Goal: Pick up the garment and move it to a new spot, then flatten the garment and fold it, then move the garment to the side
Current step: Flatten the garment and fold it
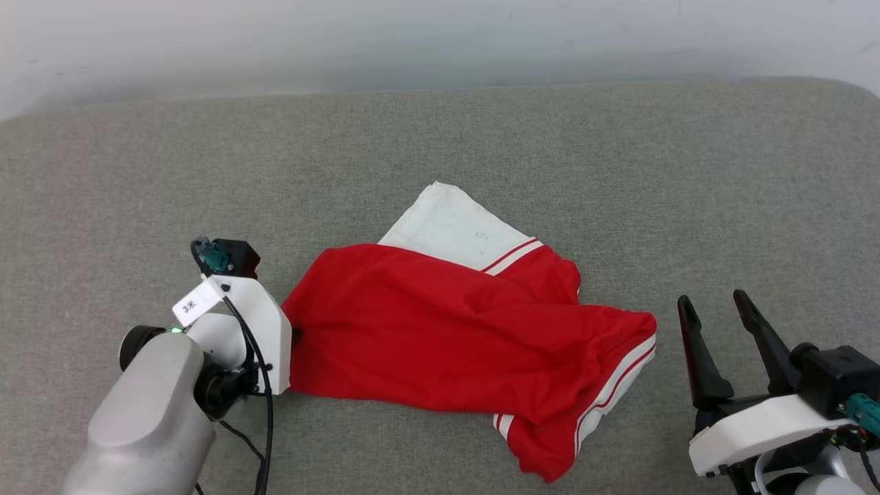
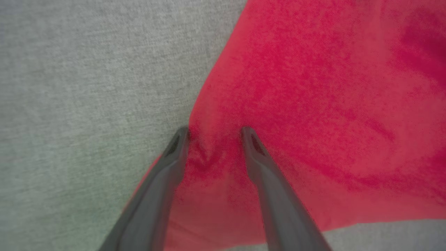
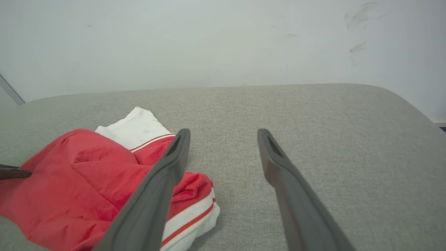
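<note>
Left gripper (image 2: pixel 214 131) stands open at the shirt's (image 1: pixel 440 330) left edge, its 2 fingers (image 2: pixel 174 157) apart and pointing down at the cloth. In the left wrist view, 1 tip sits right at the red hem line where cloth meets the gray pad (image 1: pixel 137 172), and the other tip rests on the red cloth, with a small pucker of fabric between them. Whether the cloth is pinched yet I cannot tell. The shirt lies crumpled near the middle of the pad, mostly red. A white sleeve (image 1: pixel 454 230) sticks out flat at its far side, and red-and-white trim (image 1: pixel 619 385) runs along its right and near edges. No lettering shows on the upturned side. Right gripper (image 1: pixel 711 299) is open too, jaws wide and holding nothing. It hovers over bare pad just right of the shirt's striped end, apart from it. In the right wrist view its left finger overlaps the red cloth in the picture. A pale wall (image 1: pixel 412 41) rises behind the pad.
</note>
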Controlling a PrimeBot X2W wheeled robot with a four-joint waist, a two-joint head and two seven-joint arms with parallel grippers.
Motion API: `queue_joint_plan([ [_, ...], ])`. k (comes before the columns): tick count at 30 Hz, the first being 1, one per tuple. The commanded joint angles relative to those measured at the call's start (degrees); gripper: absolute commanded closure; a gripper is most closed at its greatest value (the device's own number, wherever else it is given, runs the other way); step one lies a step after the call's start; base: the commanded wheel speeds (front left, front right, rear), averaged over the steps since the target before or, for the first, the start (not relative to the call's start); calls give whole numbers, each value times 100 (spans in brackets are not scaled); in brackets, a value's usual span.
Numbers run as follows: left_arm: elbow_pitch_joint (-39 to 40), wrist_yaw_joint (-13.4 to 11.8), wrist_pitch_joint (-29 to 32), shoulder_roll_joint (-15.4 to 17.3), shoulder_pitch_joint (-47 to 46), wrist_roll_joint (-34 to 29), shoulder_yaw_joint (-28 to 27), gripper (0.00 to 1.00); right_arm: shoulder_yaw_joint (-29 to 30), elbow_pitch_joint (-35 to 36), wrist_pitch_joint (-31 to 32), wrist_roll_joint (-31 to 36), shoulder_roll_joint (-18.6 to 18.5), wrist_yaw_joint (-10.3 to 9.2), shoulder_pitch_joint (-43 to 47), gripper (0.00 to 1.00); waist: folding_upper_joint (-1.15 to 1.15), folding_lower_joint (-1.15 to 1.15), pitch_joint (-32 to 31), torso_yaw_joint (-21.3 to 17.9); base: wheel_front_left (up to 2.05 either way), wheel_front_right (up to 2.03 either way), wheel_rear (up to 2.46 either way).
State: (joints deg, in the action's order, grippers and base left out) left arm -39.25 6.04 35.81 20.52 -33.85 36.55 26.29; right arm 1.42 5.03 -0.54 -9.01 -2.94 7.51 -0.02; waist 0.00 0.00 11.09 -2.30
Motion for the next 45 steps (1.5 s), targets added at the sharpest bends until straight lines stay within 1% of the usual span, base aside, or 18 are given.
queue_joint_plan([
  [1, -169, 29, 33, -147, 479, 27, 133, 100, 17, -40, -33, -41, 10, -4, -75, 0, 0, 0, -25, 32, 0, 0, 0],
  [4, -3, -52, -266, -25, 509, -30, 54, 100, 35, -88, -31, -43, 10, -4, -43, 0, 0, 0, -141, 107, 0, 0, 0],
  [6, 160, -121, -478, 37, 657, 38, -60, 100, 53, -116, -26, -45, 10, -4, 9, 0, 0, 0, -252, 164, 0, 0, 0],
  [10, 679, -355, -835, 263, 1147, 89, -267, 100, 63, -127, -8, -64, 10, -4, 130, 0, 0, 0, -464, 296, 0, 0, 0],
  [12, 1006, -486, -920, 330, 1525, 170, -367, 100, 61, -101, -1, -69, 10, -4, 153, 0, 0, 0, -538, 366, 0, 0, 0],
  [14, 1352, -671, -1001, 428, 1905, 232, -488, 100, 58, -81, 10, -80, 11, -4, 233, 0, 0, 0, -601, 435, 0, 0, 0],
  [17, 1862, -937, -1066, 484, 2559, 350, -619, 100, 49, -76, 20, -76, 10, -4, 325, 0, 0, 0, -721, 531, 0, 0, 0],
  [23, 2586, -1418, -1012, 370, 3786, 680, -781, 100, -10, -39, 79, -52, 9, -4, 443, 0, 0, 0, -898, 576, 0, 0, 0],
  [26, 2704, -1524, -967, 265, 4213, 858, -812, 100, -37, -2, 71, -48, 10, -4, 468, 0, 0, 0, -960, 536, 0, 0, 0],
  [29, 2801, -1558, -946, 199, 4415, 950, -787, 100, -25, 43, 42, -99, 9, -4, 509, 0, 0, 0, -998, 491, 0, 0, 0],
  [30, 2840, -1564, -956, 165, 4431, 968, -778, 73, -21, 56, 41, -103, 9, -4, 511, 0, 0, 0, -1009, 482, 0, 0, 0],
  [31, 2880, -1570, -1003, 168, 4414, 926, -776, 16, -18, 72, 47, -110, 10, -4, 518, 0, 0, 0, -1021, 472, 0, 0, 0],
  [32, 2919, -1565, -1068, 170, 4364, 900, -788, 0, -14, 84, 55, -106, 10, -4, 536, 0, 0, 0, -1031, 462, 0, 0, 0],
  [34, 2991, -1543, -1175, 204, 4221, 805, -794, 0, -1, 90, 67, -90, 9, -4, 567, 0, 0, 0, -1058, 434, 0, 0, 0],
  [36, 3043, -1589, -1262, 275, 4133, 689, -792, 0, 4, 92, 67, -73, 10, -4, 573, 0, 0, 0, -1089, 390, 0, 0, 0],
  [40, 3271, -1499, -1430, 348, 3946, 514, -739, 0, 31, 120, 65, -58, 10, -4, 578, 0, 0, 0, -1113, 306, 0, 0, 0],
  [45, 3576, -1516, -1862, 381, 3545, 148, -750, 0, 77, 191, 67, -40, 9, -4, 545, 0, 0, 0, -1057, 193, 0, 0, 0],
])
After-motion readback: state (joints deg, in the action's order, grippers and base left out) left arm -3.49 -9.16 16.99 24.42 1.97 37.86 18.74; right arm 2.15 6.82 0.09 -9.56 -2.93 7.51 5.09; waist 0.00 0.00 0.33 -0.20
